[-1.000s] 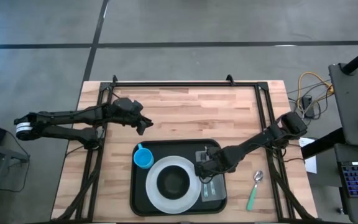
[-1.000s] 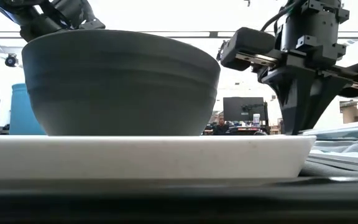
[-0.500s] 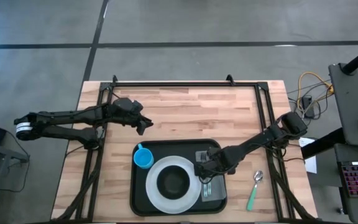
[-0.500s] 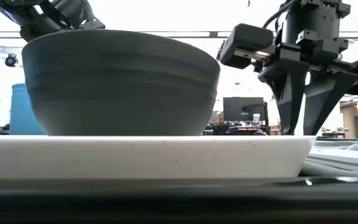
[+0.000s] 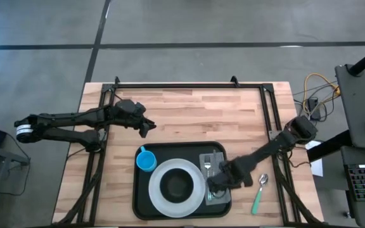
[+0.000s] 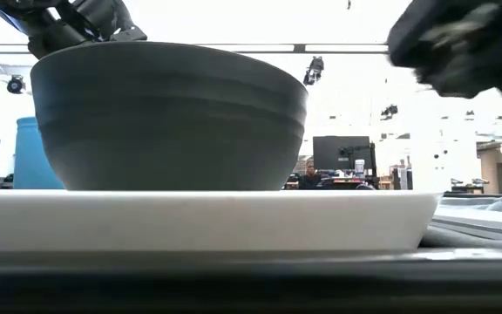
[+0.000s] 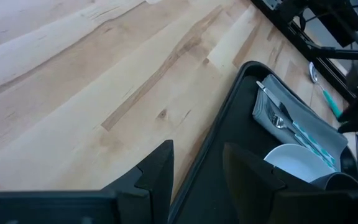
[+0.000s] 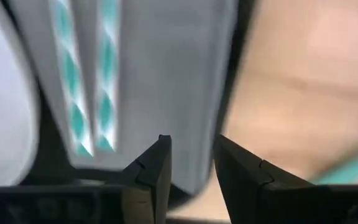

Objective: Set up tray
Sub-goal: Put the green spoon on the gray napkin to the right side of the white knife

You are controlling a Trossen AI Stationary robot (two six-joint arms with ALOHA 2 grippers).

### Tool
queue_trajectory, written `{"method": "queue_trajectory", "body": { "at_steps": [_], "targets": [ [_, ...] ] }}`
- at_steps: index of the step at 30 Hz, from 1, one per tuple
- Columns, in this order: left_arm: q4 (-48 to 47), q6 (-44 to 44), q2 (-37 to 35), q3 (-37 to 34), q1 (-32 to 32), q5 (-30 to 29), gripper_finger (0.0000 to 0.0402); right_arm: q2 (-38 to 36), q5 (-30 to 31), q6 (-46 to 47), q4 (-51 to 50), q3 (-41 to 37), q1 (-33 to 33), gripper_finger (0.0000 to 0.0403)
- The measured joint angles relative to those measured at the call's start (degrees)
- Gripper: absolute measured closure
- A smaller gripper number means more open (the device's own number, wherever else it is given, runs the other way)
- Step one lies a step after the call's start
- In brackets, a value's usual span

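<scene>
The black tray [image 5: 146, 201] lies at the table's near middle. On it stand a blue cup [image 5: 146, 161] and a white plate [image 5: 160, 197] bearing a dark bowl [image 5: 177, 184]. A grey napkin [image 5: 215, 163] on the tray's right part carries two teal-handled utensils [image 8: 82, 81]. My right gripper [image 5: 215, 187] hovers open and empty over the napkin's near end [image 8: 166, 74]. My left gripper [image 5: 146, 126] waits open over bare wood, beyond the tray's far left corner.
A teal-handled spoon [image 5: 259, 193] lies on the wood right of the tray. Black frame rails [image 5: 189, 85] run along the table's far, left and right edges. Bare wood stretches between the tray and the far rail. In the low view the bowl [image 6: 172, 113] and plate [image 6: 199, 218] fill the foreground.
My right gripper has opened over the napkin, then gone toward the table's near right corner along the napkin, showing blurred in the low view. The utensils stay on the napkin.
</scene>
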Motion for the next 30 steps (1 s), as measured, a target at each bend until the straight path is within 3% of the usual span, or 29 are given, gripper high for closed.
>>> {"method": "queue_trajectory", "body": {
  "at_steps": [5, 7, 12, 20, 30],
  "targets": [
    [0.01, 0.18, 0.01, 0.0, 0.0, 0.0, 0.0282, -0.22, -0.17, 18.83, -0.22, -1.09, 9.19, 0.03],
    [0.02, 0.39, 0.01, 0.0, 0.0, 0.0, 0.0282, -0.16, -4.14, 22.06, -0.5, -1.59, 12.15, 0.03],
    [0.08, 1.37, -0.02, 0.0, 0.0, -0.02, 0.0282, 0.35, -12.48, 23.44, -7.31, -2.25, 15.34, 0.0292],
    [0.11, 1.51, 0.0, 0.0, 0.0, -0.01, 0.0282, -0.53, -13.37, 24.0, -13.16, -5.62, 16.25, 0.0282],
    [0.08, 0.21, -0.02, 0.0, 0.0, -0.02, 0.0282, -1.54, -13.76, 25.75, 3.63, -16.53, 15.73, 0.0282]
  ]
}}
